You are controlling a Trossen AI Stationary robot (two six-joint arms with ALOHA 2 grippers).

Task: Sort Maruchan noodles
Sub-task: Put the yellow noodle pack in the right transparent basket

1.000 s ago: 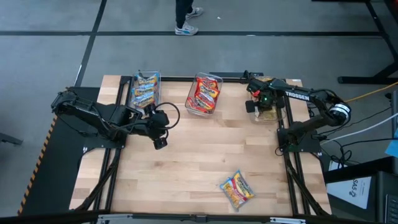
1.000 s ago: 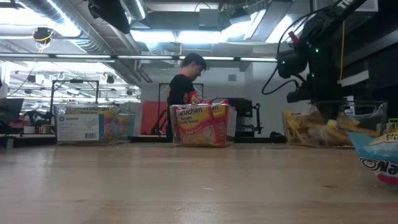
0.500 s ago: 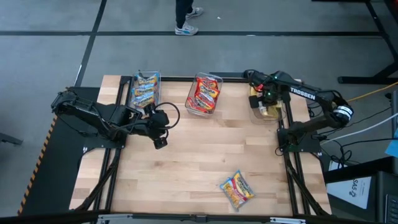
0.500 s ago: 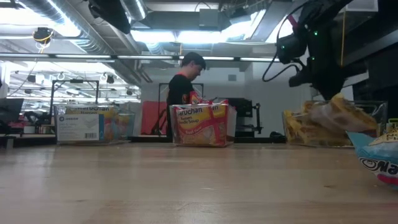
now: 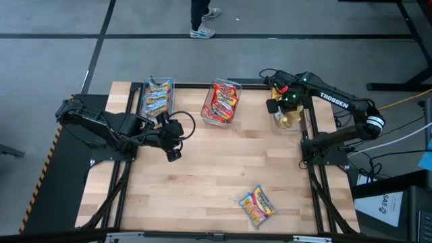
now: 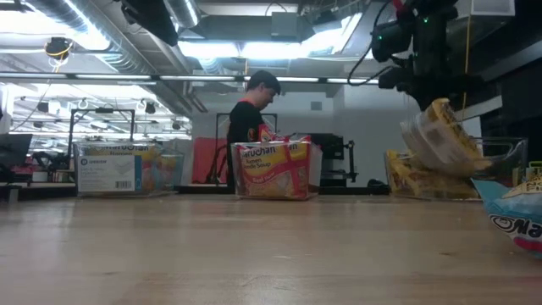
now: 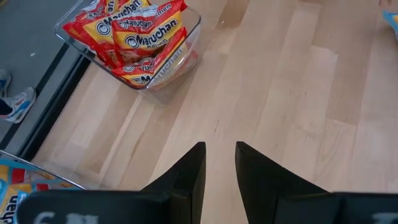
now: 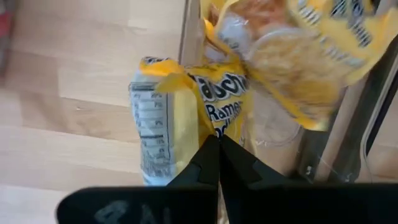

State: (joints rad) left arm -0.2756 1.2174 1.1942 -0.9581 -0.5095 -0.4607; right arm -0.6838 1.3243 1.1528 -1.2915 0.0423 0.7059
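My right gripper (image 5: pixel 282 108) is above the right clear bin (image 5: pixel 302 125) and shut on a yellow Maruchan packet (image 6: pixel 440 140), which also shows in the right wrist view (image 8: pixel 186 124). A second yellow packet (image 8: pixel 311 56) shows blurred beside it. More yellow packets (image 6: pixel 406 178) lie in that bin. My left gripper (image 5: pixel 173 154) hovers narrowly open and empty over the table's left middle. Blue packets fill the left bin (image 5: pixel 157 98) and red ones the middle bin (image 5: pixel 221 101). One loose packet (image 5: pixel 257 206) lies flat near the front edge. My right gripper pinches the yellow packet between its two shut fingers at a crinkled edge (image 8: pixel 211 134). The fingers come from above, pointing down. The packet hangs tilted below them, above the right bin's rim. Whether the blurred second packet is also caught, I cannot tell.
Three clear bins stand in a row along the far edge. Bare wood lies between them and the loose packet (image 6: pixel 512 216). A person (image 6: pixel 250 119) stands beyond the far edge.
My right gripper has risen out of the right bin with the yellow packet. The packet has come up from among the others and now hangs tilted above the rim.
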